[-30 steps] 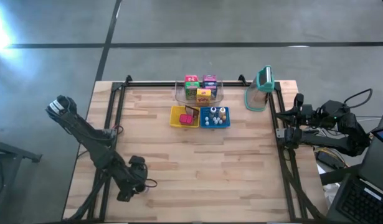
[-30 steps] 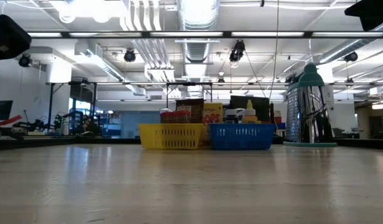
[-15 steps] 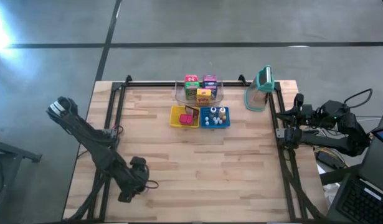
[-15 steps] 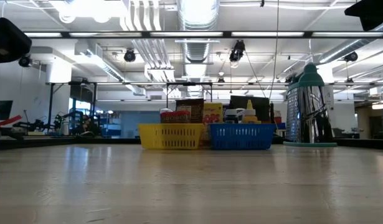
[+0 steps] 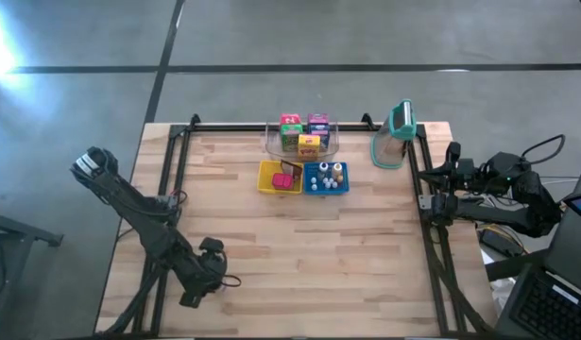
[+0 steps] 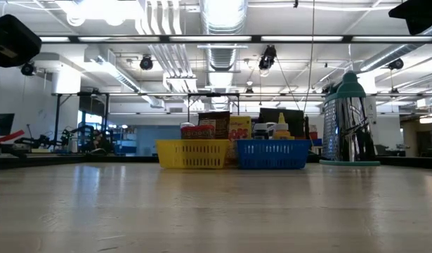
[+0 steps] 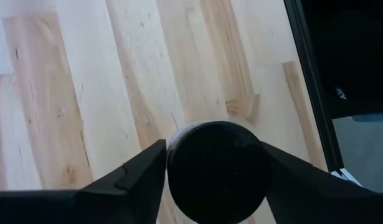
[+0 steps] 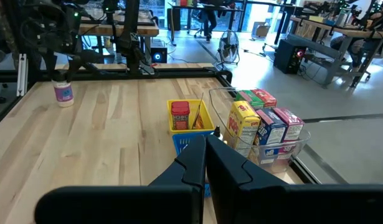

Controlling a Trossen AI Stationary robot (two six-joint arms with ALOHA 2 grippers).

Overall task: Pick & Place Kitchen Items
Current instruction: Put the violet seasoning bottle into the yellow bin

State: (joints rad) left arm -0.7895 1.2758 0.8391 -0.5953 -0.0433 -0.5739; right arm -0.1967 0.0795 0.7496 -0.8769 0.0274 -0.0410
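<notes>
My left gripper (image 5: pixel 211 263) is over the table's near left part and is closing on a dark round disc (image 7: pixel 217 169). My right gripper (image 8: pixel 205 154) waits shut beyond the table's right edge (image 5: pixel 439 203), pointing across the table. Pink, green, yellow and purple cartons (image 5: pixel 304 135) stand in a clear tray at the far edge. In front of it, a yellow basket (image 5: pixel 264 178) holds a red-pink item and a blue basket (image 5: pixel 307 179) holds small white bottle-like pieces. A small white bottle with a purple label (image 8: pixel 63 92) stands on the table's left side. My left gripper pinches the dark disc between its two fingers (image 7: pixel 132 180), one on each side of the disc's rim (image 7: pixel 174 163). The bare wooden table shows beyond the disc. The disc is lifted clear of the table.
A metal grater with a teal top (image 5: pixel 394 137) stands at the far right corner, tall and shiny in the low view (image 6: pixel 348 123). Black rails (image 5: pixel 181 161) run along the left, right and far sides of the table. Bare wood lies between the baskets and the near edge.
My left gripper has edged a little toward the table's right. Nothing else has moved.
</notes>
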